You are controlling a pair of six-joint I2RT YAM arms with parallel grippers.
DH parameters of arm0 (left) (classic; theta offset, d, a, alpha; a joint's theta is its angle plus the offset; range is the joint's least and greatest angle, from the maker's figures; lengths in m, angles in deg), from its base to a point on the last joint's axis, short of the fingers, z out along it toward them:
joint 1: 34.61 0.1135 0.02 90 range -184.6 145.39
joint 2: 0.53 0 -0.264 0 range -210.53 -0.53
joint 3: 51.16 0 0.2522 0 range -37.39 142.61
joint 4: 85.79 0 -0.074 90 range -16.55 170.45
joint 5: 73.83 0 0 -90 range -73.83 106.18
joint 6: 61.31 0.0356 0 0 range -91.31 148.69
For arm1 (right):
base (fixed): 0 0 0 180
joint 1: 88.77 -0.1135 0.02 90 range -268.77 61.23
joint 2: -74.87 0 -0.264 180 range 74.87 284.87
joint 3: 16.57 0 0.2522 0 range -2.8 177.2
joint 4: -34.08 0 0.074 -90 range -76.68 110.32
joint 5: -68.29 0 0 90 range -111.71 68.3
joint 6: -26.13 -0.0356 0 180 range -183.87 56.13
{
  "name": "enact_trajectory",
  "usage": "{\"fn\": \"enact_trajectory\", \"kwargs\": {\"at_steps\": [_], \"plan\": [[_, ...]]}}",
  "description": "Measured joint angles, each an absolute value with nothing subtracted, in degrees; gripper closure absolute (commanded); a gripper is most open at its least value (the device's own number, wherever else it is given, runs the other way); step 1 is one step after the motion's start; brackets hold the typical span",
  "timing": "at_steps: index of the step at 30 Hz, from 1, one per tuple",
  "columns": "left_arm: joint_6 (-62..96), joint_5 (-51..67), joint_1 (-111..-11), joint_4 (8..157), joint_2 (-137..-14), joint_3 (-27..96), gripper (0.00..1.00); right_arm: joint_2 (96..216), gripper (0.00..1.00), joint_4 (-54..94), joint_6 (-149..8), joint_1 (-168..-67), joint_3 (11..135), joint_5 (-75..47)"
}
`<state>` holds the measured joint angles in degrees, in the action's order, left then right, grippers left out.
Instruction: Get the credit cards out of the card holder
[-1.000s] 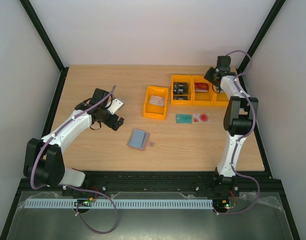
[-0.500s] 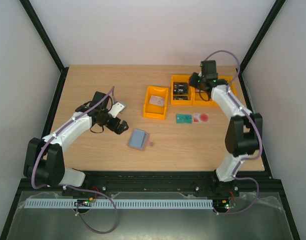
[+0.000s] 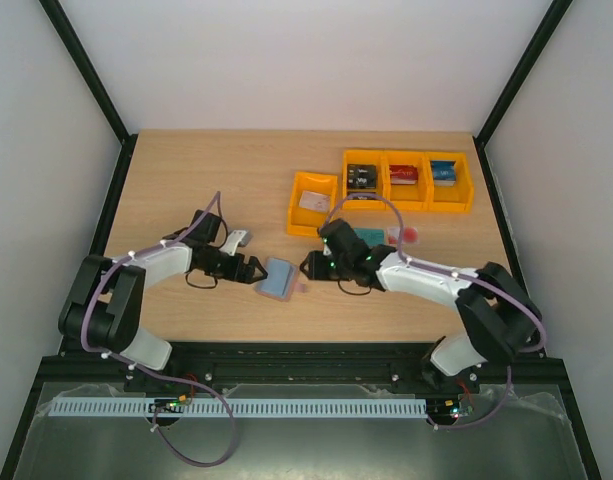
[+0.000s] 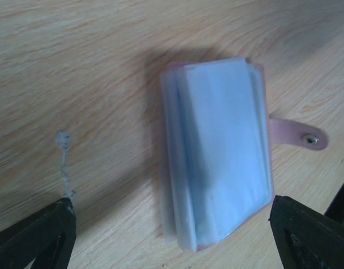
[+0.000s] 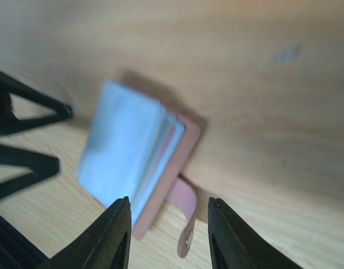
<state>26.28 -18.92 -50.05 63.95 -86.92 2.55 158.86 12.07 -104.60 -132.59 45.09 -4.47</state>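
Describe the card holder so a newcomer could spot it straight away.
On the light wooden table, look near the front middle, between the left pincer and the right pincer. There lies a small flat pinkish-brown leather-like pouch topped with pale blue-grey layers. Unlike the orange plastic bins behind it, it is flat with a snap tab.

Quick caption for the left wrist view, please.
Open left gripper facing the card holder, flat on the table, pale-blue side up, snap tab unfastened.
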Motion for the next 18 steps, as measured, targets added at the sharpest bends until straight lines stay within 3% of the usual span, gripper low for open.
{"fn": "enact_trajectory", "kwargs": {"at_steps": [12,15,18], "plan": [[20.1,-23.9,-53.2,72.3,-91.4,2.4,0.15,171.5,0.76,22.5,-113.0,-137.7,42.7,1.5],[19.7,-24.4,-53.6,72.9,-91.9,2.4,0.22,173.5,0.77,25.2,-113.9,-137.7,42.8,2.6],[19.1,-25.4,-54.1,73.5,-92.8,2.4,0.38,175.3,0.78,27.5,-114.5,-137.7,43.4,3.6]]}}
